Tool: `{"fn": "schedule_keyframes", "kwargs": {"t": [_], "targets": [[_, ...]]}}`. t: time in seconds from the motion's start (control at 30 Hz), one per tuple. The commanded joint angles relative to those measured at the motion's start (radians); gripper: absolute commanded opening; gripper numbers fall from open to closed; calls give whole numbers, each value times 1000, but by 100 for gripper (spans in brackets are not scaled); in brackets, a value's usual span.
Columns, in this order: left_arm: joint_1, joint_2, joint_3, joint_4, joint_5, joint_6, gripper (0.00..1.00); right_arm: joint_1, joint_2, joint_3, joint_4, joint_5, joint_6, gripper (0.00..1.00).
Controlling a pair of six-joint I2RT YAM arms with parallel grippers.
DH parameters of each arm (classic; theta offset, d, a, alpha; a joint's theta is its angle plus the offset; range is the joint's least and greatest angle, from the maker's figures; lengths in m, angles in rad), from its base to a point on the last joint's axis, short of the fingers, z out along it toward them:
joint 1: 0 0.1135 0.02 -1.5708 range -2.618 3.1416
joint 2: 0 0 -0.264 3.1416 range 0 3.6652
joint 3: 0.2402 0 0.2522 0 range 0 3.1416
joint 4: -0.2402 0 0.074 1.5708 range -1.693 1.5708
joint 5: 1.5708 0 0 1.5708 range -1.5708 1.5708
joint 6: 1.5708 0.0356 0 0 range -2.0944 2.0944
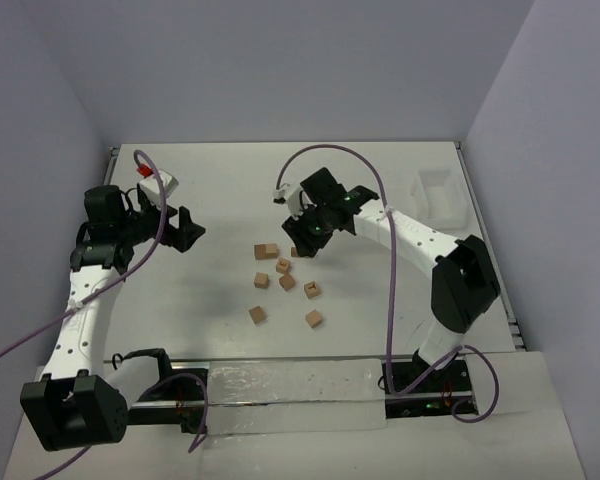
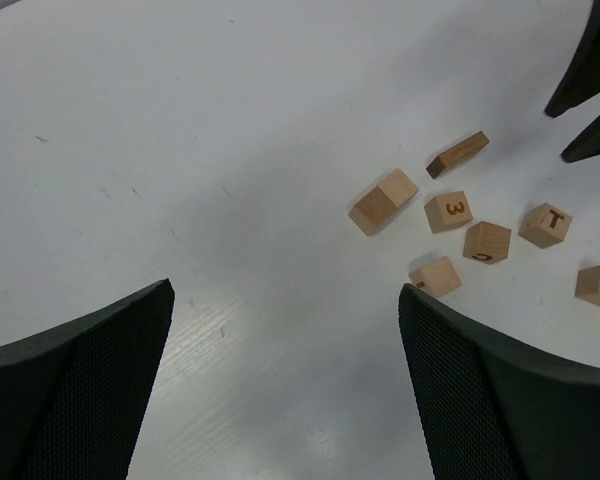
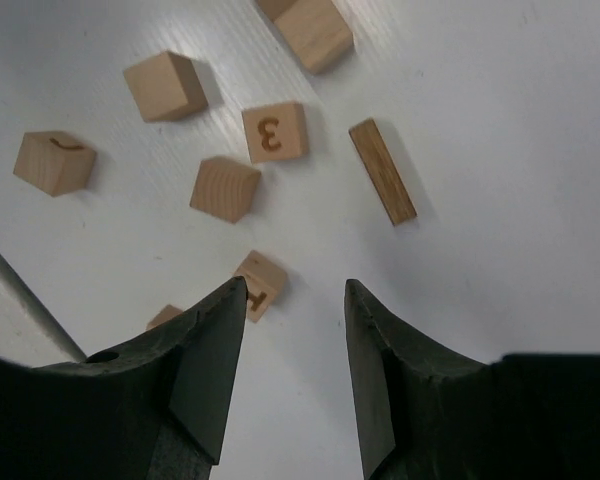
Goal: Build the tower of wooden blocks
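Right tool (image 3: 295, 300), jaws apart, is hovering over the scattered wood blocks (image 3: 226, 188) lying mid-frame on the tabletop (image 3: 500, 100); nothing is stacked yet. Left tool (image 2: 286, 292), likewise apart, is idling at left. Advice: centring on one cube and squaring jaws to its faces before closing.

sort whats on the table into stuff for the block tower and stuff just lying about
For the job: wood blocks, loose mid-table, none stacked yet.
Lying about: white tray, far right; clear sheet, near edge between the arm bases.
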Motion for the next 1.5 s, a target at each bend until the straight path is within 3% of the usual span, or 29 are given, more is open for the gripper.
{"fn": "schedule_keyframes", "kwargs": {"t": [0.0,0.57,1.03,1.47], "targets": [[77,-32,0,50,158,-104,99,53,107,122,-3,10,-47,51],[104,61,7,69,192,-98,99,134,298,236,-47,57,-86,49],[105,62,-2,72,200,-87,99,137,373,283,-48,89,-107,61],[105,64,-6,79,206,-88,99,137,405,276,-52,78,-157,61]]}}
